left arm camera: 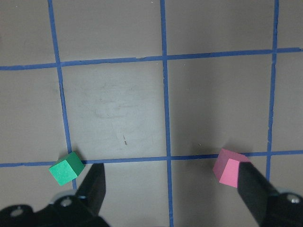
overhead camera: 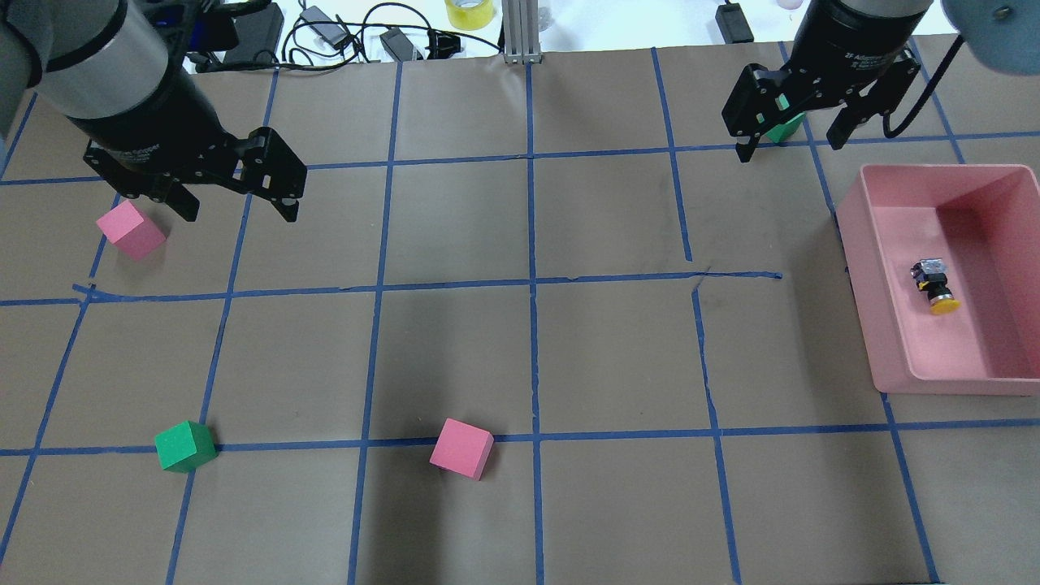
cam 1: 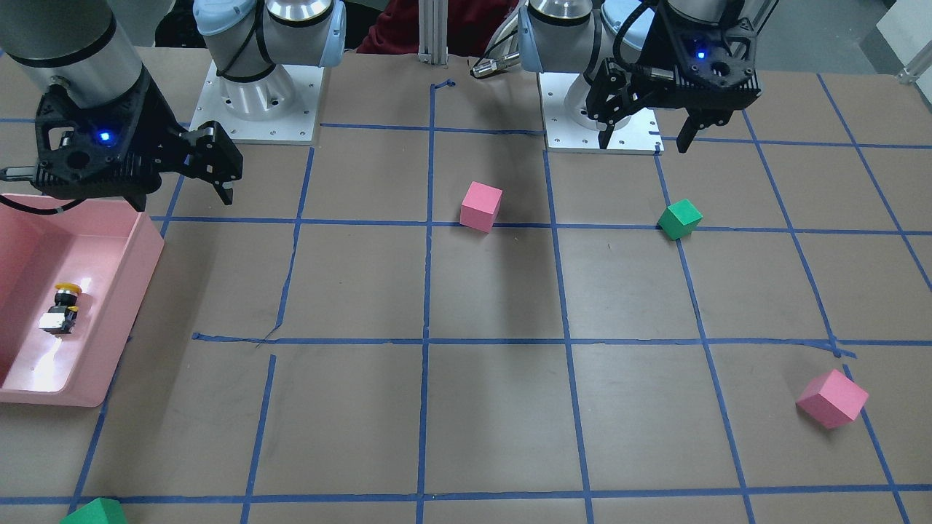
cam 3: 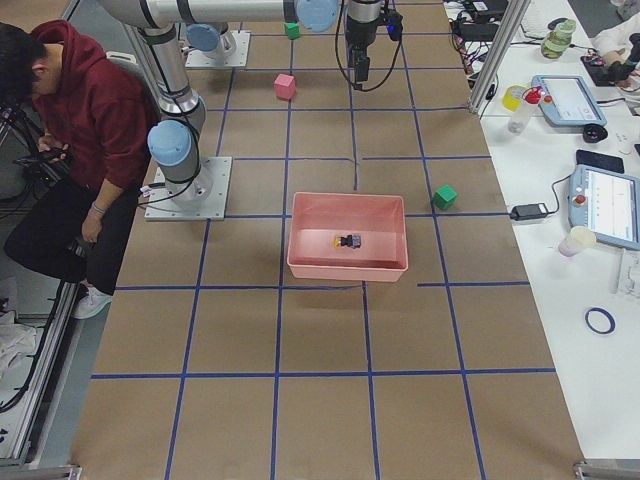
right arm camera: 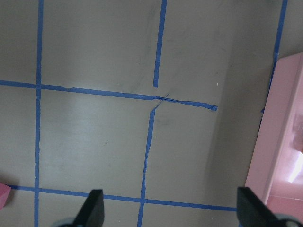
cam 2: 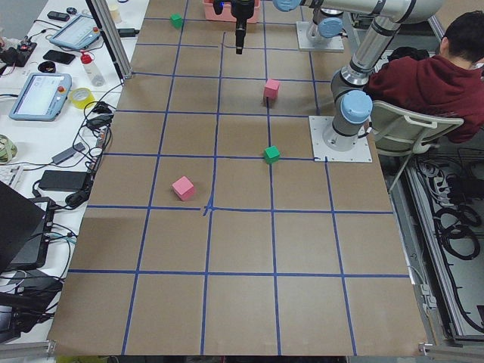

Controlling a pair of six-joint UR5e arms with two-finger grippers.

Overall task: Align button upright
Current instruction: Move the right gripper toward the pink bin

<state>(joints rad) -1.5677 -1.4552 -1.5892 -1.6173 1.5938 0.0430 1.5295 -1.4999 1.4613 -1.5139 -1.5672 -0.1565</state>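
The button (cam 1: 62,309) lies on its side inside the pink tray (cam 1: 145,269), its yellow cap toward the robot's side. It also shows in the overhead view (overhead camera: 934,286) and the exterior right view (cam 3: 347,240). My right gripper (overhead camera: 788,148) hangs open and empty above the table, beside the tray's far corner and apart from the button; its wrist view shows both fingers spread (right arm camera: 170,213) and the tray's wall (right arm camera: 279,142). My left gripper (overhead camera: 236,207) is open and empty over the left half of the table (cam 1: 644,142) (left arm camera: 173,198).
A pink cube (overhead camera: 130,230) sits by the left gripper. A green cube (overhead camera: 185,446) and another pink cube (overhead camera: 461,448) lie nearer the robot. A second green cube (overhead camera: 784,127) sits behind the right gripper. Blue tape grids the brown table.
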